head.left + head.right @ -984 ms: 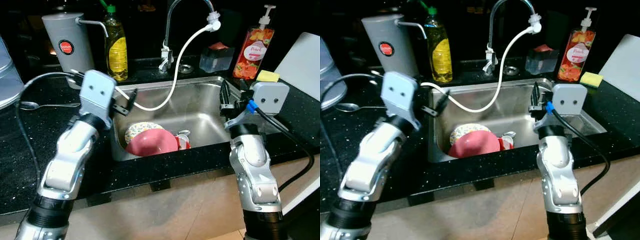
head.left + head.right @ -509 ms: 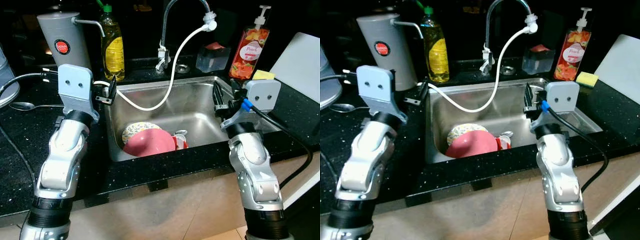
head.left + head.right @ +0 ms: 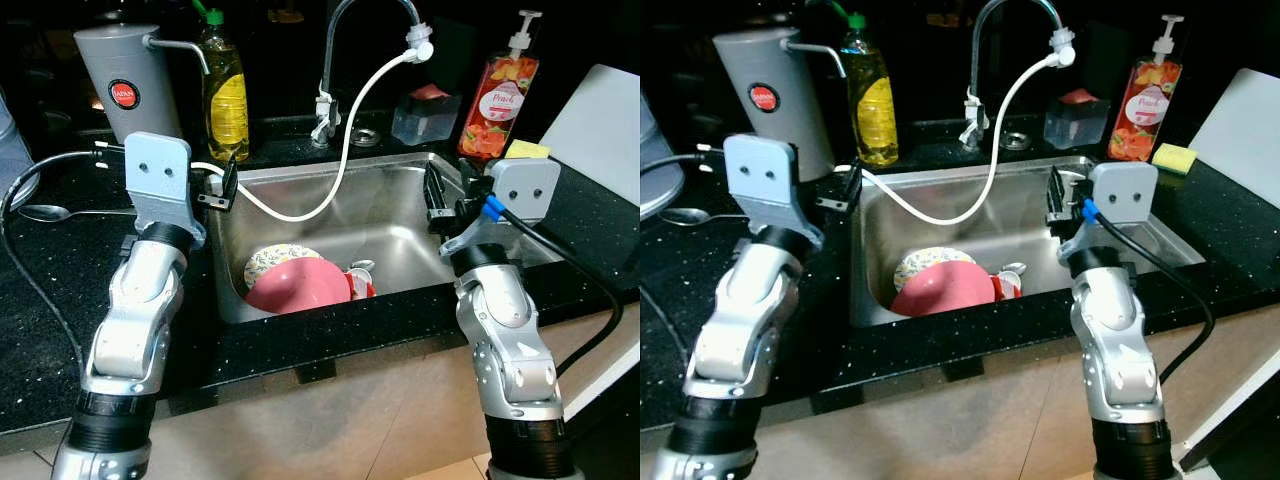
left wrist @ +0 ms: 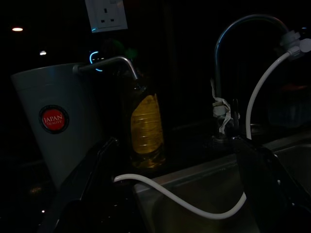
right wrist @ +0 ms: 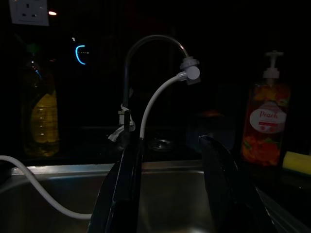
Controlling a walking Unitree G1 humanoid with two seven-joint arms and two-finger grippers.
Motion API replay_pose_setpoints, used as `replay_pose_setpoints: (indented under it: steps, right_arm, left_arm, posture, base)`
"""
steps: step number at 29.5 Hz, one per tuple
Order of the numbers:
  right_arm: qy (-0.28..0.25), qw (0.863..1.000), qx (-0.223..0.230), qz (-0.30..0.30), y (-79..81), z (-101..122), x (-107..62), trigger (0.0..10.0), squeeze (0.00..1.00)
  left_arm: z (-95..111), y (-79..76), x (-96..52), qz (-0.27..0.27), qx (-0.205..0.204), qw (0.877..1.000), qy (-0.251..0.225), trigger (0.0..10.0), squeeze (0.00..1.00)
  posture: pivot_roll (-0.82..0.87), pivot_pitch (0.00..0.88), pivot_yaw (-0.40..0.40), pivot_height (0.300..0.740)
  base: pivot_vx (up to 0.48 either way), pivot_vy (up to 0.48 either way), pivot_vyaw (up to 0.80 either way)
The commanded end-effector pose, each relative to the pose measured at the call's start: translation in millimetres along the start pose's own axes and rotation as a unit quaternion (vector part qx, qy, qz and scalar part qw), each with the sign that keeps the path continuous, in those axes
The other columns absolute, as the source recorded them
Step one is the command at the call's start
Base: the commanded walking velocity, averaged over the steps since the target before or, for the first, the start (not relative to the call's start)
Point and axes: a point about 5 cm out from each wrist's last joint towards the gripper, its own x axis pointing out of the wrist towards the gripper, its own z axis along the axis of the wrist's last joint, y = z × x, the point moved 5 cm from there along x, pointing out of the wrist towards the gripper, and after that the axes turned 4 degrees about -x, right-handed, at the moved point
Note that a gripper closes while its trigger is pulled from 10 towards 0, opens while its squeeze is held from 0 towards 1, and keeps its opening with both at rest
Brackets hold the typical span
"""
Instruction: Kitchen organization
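Steel sink [image 3: 400, 205] set in black countertop [image 3: 40, 300], holding pink bowl [image 3: 298, 285] atop patterned plate [image 3: 270, 260], with small red-and-white item [image 3: 362, 280] just beside; white hose [image 3: 350, 150] runs from faucet [image 3: 330, 60] to the sink's left rim. Behind: grey jug [image 3: 125, 80], yellow oil bottle [image 3: 228, 95], peach soap dispenser [image 3: 492, 100], yellow sponge [image 3: 528, 150]; spoon [image 3: 50, 211] lies far left. Left gripper [image 3: 225, 185] hovers over the sink's left rim, right gripper [image 3: 438, 190] over its right side, both with fingers spread and holding nothing.
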Motion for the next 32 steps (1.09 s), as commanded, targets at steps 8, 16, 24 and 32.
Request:
replay_pose_setpoints:
  steps: [8, 16, 24, 32]
  right_arm:
    - [0.004, 1.000, -0.001, -0.001, 1.9, -0.2, -2.8, 10.0, 0.00]
    - [0.004, 1.000, -0.009, -0.002, -1.1, 1.5, -6.5, 10.0, 0.00]
    - [0.009, 1.000, -0.009, -0.004, -0.5, -1.0, -10.6, 10.0, 0.00]
    - [0.011, 0.998, -0.005, 0.058, 20.6, -3.2, -10.8, 10.0, 0.00]
  left_arm:
    - [-5.6, -2.5, 3.1, 0.002, -0.013, 1.000, 0.005, 10.0, 0.00]
    - [-10.9, -3.6, 6.1, 0.006, -0.019, 1.000, 0.006, 10.0, 0.00]
    - [-14.8, 1.3, 8.6, 0.003, -0.006, 1.000, 0.011, 10.0, 0.00]
    - [-8.9, 9.8, 8.0, 0.023, 0.005, 1.000, 0.005, 10.0, 0.00]
  posture:
    - [-0.20, 0.038, 0.005, 0.740]
    - [-0.24, 0.030, 0.021, 0.740]
    - [-0.24, 0.034, 0.025, 0.740]
    - [-0.19, 0.019, 0.023, 0.740]
  base:
    - [0.000, 0.000, 0.00]
    - [0.000, 0.000, 0.00]
    - [0.000, 0.000, 0.00]
    - [0.000, 0.000, 0.00]
